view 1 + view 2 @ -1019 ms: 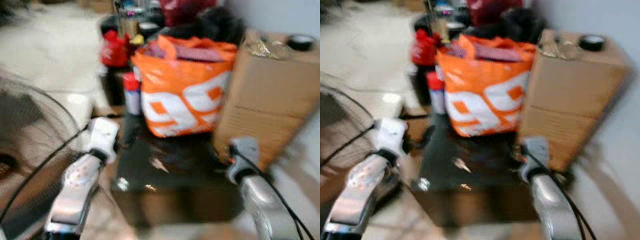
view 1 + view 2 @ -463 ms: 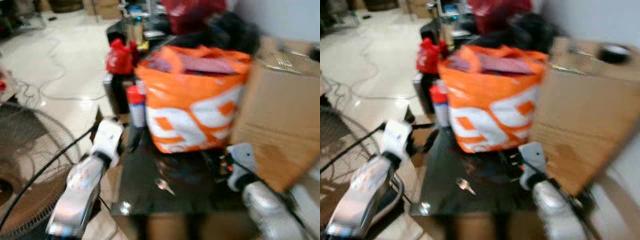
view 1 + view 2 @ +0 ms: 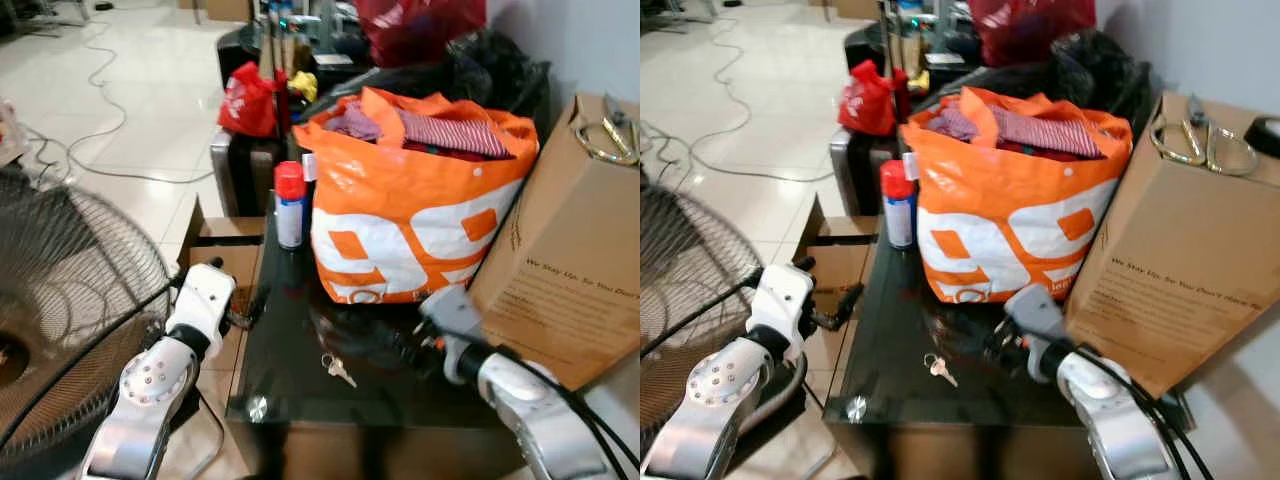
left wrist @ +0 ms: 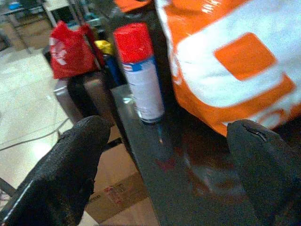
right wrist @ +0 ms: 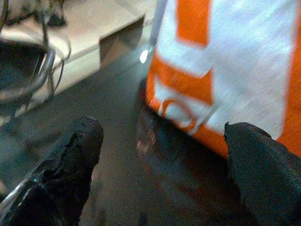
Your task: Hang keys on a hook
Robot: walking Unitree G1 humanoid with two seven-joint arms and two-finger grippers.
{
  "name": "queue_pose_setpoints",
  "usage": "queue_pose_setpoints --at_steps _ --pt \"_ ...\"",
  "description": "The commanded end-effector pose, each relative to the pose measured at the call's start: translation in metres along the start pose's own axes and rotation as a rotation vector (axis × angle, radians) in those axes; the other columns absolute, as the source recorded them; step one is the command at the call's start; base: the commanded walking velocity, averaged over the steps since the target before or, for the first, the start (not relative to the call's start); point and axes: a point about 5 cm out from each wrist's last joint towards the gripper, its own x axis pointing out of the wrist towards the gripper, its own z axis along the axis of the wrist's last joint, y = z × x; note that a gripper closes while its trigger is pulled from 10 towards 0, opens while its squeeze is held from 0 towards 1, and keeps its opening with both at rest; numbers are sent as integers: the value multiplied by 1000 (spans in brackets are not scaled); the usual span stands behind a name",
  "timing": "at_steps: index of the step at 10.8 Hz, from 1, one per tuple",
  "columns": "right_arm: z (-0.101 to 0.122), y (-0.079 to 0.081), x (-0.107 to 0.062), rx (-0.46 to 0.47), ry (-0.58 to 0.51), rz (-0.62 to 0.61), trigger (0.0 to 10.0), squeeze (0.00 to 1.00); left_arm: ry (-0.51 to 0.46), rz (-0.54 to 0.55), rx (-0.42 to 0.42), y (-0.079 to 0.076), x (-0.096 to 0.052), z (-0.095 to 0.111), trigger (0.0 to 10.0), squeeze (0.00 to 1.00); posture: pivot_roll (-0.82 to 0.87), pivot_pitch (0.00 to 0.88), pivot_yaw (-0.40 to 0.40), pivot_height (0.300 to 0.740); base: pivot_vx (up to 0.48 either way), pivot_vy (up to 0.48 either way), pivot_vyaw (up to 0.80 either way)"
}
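**On a dark glass table, keys lie loose between two open grippers**

On the black glass table (image 3: 300, 390), a small bunch of keys (image 3: 337, 369) lies flat near the front edge, touched by neither arm. Behind the keys stands a large orange-and-white bag (image 3: 415, 215) stuffed with striped cloth, and just beside the bag, on the robot's left, a white spray can with a red cap (image 3: 289, 204) stands upright on the glass. To the robot's right of the bag, a cardboard box (image 3: 575, 250) with printed text on its side rises above the table; a pair of scissors (image 3: 1200, 140) rests on its top.

The right gripper (image 3: 385, 340) hangs low over the table in front of the bag, just to the right of the keys and apart from them. In the right wrist view its fingers (image 5: 70, 160) are spread wide, with nothing between them but the glass and the bag's lower edge.

The left gripper (image 3: 235, 305) sits off the table's left edge, beside a cardboard carton on the floor. Its fingers (image 4: 70, 165) are likewise spread wide and empty, the spray can and the bag framed beyond them.

A wire-caged floor fan (image 3: 70, 320) stands at the robot's left, and a red plastic bag (image 3: 248, 100) sits farther back on top of a dark case.
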Motion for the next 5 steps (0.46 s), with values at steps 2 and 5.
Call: queue_pose_setpoints --at_steps 2,5 --pt "-10 2 17 33 63 36 10000 1000 46 -115 18 -8 1 -9 10000 0 -52 0 -17 740 0 0 0" --pt "-21 27 48 15 115 153 10000 1000 119 -212 69 -11 -4 -26 10000 0 -57 16 -22 740 0 0 0"
